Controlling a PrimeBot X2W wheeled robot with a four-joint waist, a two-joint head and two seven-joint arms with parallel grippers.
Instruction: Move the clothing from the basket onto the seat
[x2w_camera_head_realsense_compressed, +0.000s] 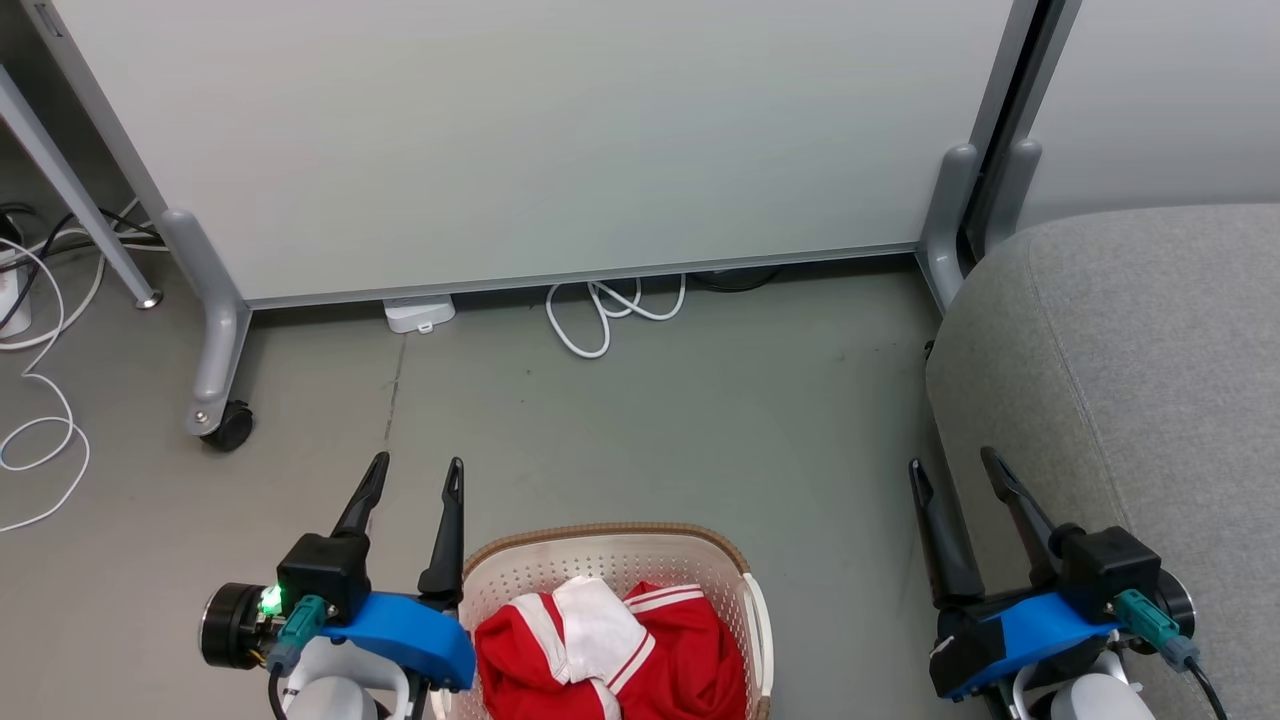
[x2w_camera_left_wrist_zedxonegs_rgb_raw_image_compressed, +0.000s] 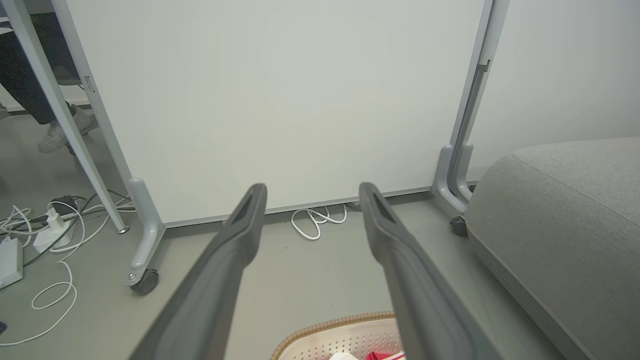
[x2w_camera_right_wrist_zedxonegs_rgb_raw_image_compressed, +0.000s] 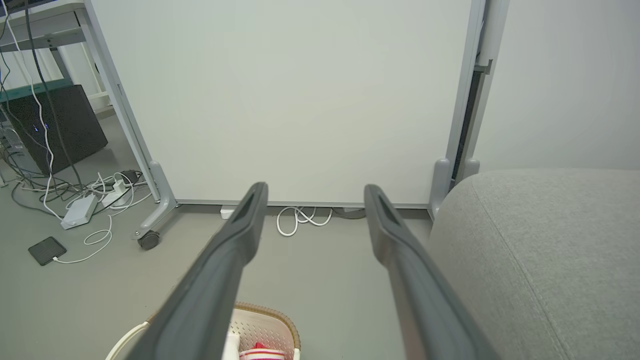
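Note:
Red and white clothing (x2w_camera_head_realsense_compressed: 610, 645) lies bunched inside the cream basket (x2w_camera_head_realsense_compressed: 620, 545) with a brown rim, at the bottom middle of the head view on the floor. My left gripper (x2w_camera_head_realsense_compressed: 418, 478) stands open just left of the basket, fingers pointing up, nothing between them. My right gripper (x2w_camera_head_realsense_compressed: 950, 470) is open too, at the lower right beside the grey seat (x2w_camera_head_realsense_compressed: 1130, 340). The left wrist view catches the basket rim (x2w_camera_left_wrist_zedxonegs_rgb_raw_image_compressed: 335, 327) and the seat (x2w_camera_left_wrist_zedxonegs_rgb_raw_image_compressed: 560, 210). In the right wrist view a bit of clothing (x2w_camera_right_wrist_zedxonegs_rgb_raw_image_compressed: 260, 352) peeks from the basket (x2w_camera_right_wrist_zedxonegs_rgb_raw_image_compressed: 260, 325).
A white partition panel (x2w_camera_head_realsense_compressed: 530, 140) on grey wheeled legs (x2w_camera_head_realsense_compressed: 215, 340) stands across the back. White cable loops (x2w_camera_head_realsense_compressed: 600, 310) lie under it, with more cables (x2w_camera_head_realsense_compressed: 35, 400) at the left. Bare grey floor (x2w_camera_head_realsense_compressed: 680, 420) spreads between panel and basket.

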